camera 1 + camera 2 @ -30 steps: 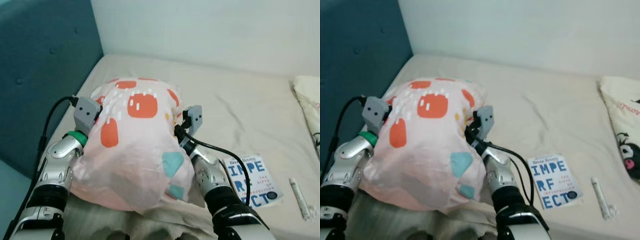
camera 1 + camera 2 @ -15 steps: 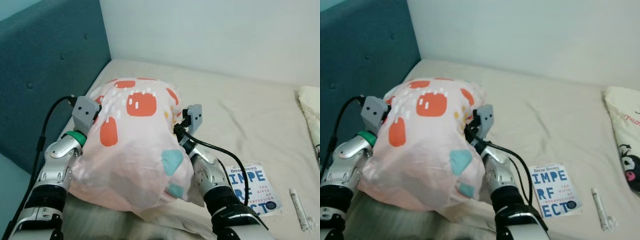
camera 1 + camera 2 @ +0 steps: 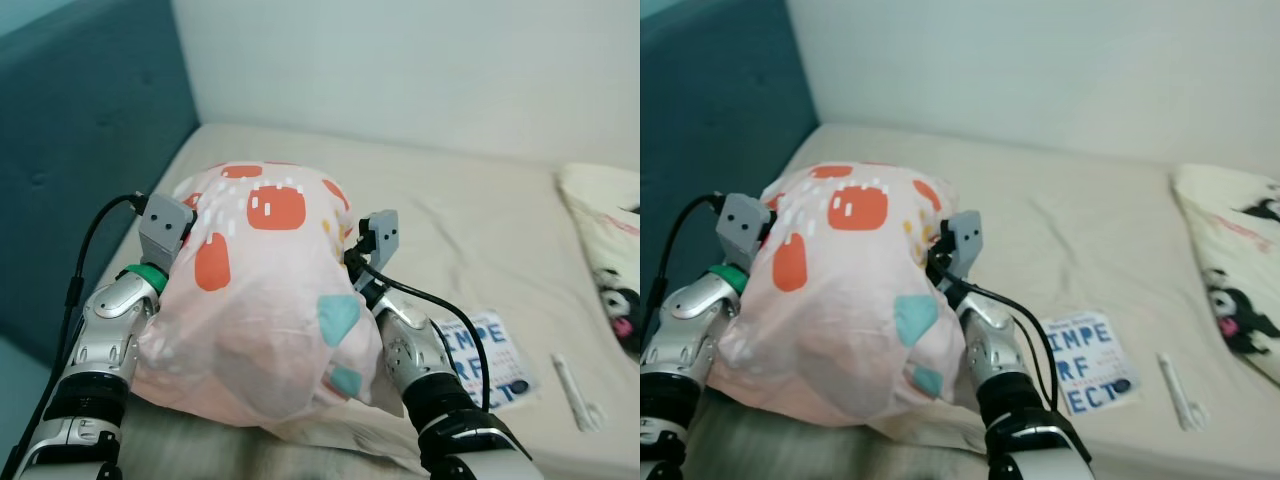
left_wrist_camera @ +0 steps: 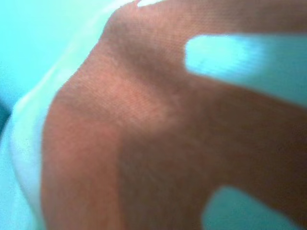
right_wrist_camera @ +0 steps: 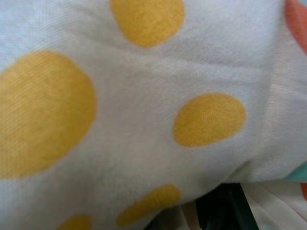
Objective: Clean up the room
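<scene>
Two of our arms are pressing a spotted pillow (image 3: 255, 290) between them above the bed (image 3: 480, 240), beside a book (image 3: 492, 355). Left wrist view is showing orange cloth, right wrist yellow spots; we cannot tell how either arm's jaws stand.

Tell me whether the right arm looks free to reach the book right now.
Probably not: the right gripper is pressed against the pillow, which both arms carry. The book lies uncovered on the bed beside it.
</scene>
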Available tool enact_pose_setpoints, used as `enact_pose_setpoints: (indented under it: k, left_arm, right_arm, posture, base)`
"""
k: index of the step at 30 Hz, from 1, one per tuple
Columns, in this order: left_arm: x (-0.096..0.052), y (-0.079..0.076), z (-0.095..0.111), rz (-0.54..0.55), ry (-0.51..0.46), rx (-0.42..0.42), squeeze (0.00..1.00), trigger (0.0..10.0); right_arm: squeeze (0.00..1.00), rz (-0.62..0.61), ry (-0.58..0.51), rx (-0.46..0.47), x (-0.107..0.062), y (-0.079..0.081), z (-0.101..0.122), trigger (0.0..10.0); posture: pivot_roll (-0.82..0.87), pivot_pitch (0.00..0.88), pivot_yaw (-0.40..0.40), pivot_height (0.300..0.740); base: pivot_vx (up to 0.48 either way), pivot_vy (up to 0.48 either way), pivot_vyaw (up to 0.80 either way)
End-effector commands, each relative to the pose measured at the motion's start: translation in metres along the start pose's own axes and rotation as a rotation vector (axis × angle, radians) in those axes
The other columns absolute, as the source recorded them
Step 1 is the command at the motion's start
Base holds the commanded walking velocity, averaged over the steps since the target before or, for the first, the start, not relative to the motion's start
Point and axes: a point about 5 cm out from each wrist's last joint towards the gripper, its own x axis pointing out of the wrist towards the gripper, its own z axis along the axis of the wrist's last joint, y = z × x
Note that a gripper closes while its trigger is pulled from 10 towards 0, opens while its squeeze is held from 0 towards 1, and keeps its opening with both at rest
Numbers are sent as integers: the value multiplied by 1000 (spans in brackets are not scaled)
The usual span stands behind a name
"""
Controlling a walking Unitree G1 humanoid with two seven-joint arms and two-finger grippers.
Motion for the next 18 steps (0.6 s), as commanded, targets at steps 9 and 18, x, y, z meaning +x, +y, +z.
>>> enact_pose_setpoints:
  k: [9,18]
  left_arm:
    - [11,-17,15,-77,-66,34,0,10000]
    - [5,-13,15,-47,-65,35,0,10000]
  right_arm:
    - [0,100,18,0,20,21,0,10000]
    - [0,125,45,9,23,25,-4,10000]
  posture:
    - [120,0,47,740]
    - [137,1,27,740]
  base:
    - [0,0,-800]
    - [0,0,-533]
